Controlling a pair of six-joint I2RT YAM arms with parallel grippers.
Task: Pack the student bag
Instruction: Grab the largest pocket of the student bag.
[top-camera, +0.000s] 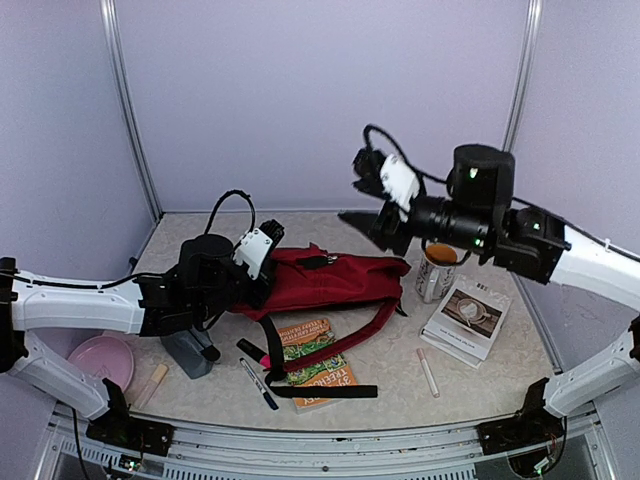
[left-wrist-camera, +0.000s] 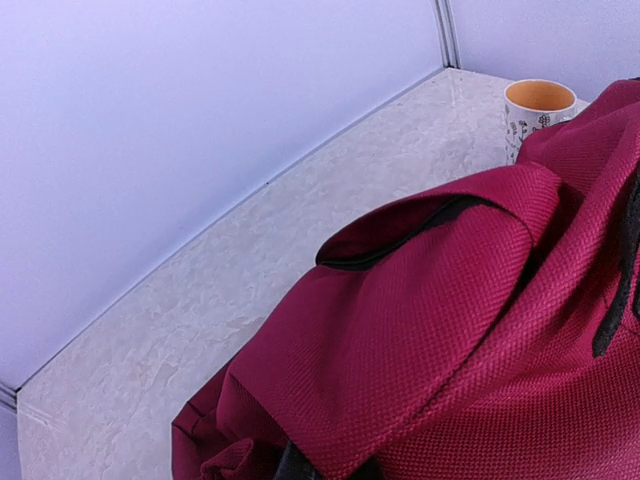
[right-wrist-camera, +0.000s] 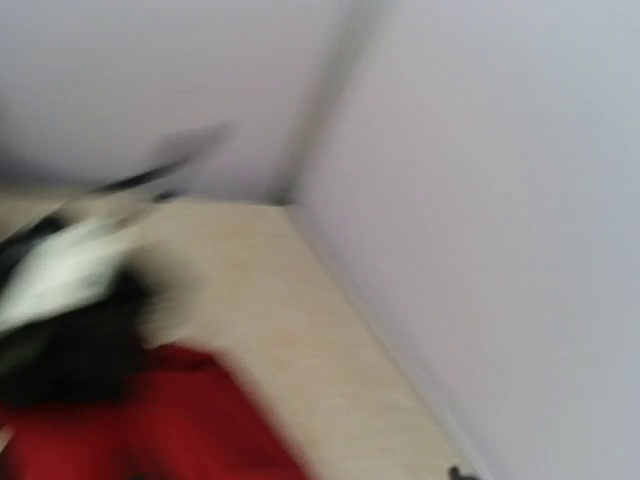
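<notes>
Top external view gives you the student bag (top-camera: 330, 281) lying on the table (top-camera: 400, 378), left of the mug (top-camera: 436, 272). Your left gripper (top-camera: 258, 288) is pressed together, apparently pinching the bag's left edge. Your right gripper (top-camera: 352, 217) hovers above; it is partly open.

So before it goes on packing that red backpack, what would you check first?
1. Grip: the left hand is shut at the left end of the student bag: ok. Whether it pinches fabric cannot be seen.
2. Free hand: is the right hand open and empty? Yes. It hovers above the bag, and its own camera is blurred.
3. Bag mouth open: cannot tell.
4. Clear pick: the orange book has a black strap lying across it: not ok.
5. Packed: the mug, white book and black marker sit outside the bag: not ok.
</notes>
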